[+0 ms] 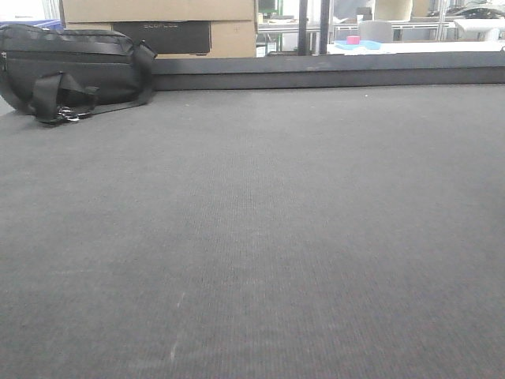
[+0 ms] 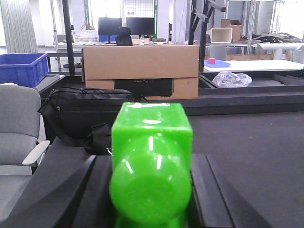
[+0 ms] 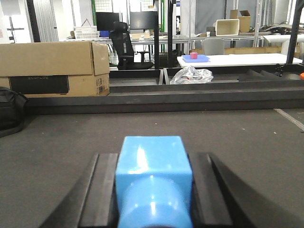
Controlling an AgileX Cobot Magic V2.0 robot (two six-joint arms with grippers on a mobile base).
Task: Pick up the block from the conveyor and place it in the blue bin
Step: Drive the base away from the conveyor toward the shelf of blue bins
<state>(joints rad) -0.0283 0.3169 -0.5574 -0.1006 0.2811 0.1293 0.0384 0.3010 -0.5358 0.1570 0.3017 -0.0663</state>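
Step in hand, as I am judging it: you are waiting to pick up a block, not carrying one yet.

- The grey woven conveyor belt (image 1: 252, 237) is showing no block anywhere in the front view. A black fabric bag (image 1: 71, 67) is lying at its far left edge, in front of a brown cardboard box (image 2: 140, 69).
- A small pink cube (image 3: 193, 55) is sitting on a white table (image 3: 247, 59) well beyond the belt. It is off the conveyor, so probably not your target.
- Left gripper (image 2: 151, 190): a glossy green plastic piece (image 2: 152, 137) is filling the gap between its dark fingers (image 2: 90, 185).
- Right gripper (image 3: 154, 190): a glossy light-blue plastic piece (image 3: 153, 161) of the same shape is doing likewise.
- You cannot tell whether these are held blocks or gripper fittings, so you cannot tell if either gripper is spread or pressed together.
- The blue plastic bin (image 2: 19, 69) is standing far left, behind the bag.

Doing it well: hold off until a block is plainly showing on the belt. Use the left arm, which is facing the bin's side. Centre the block between the fingers and pinch on flat faces. Lift well above the bag and its straps before swinging toward the bin.
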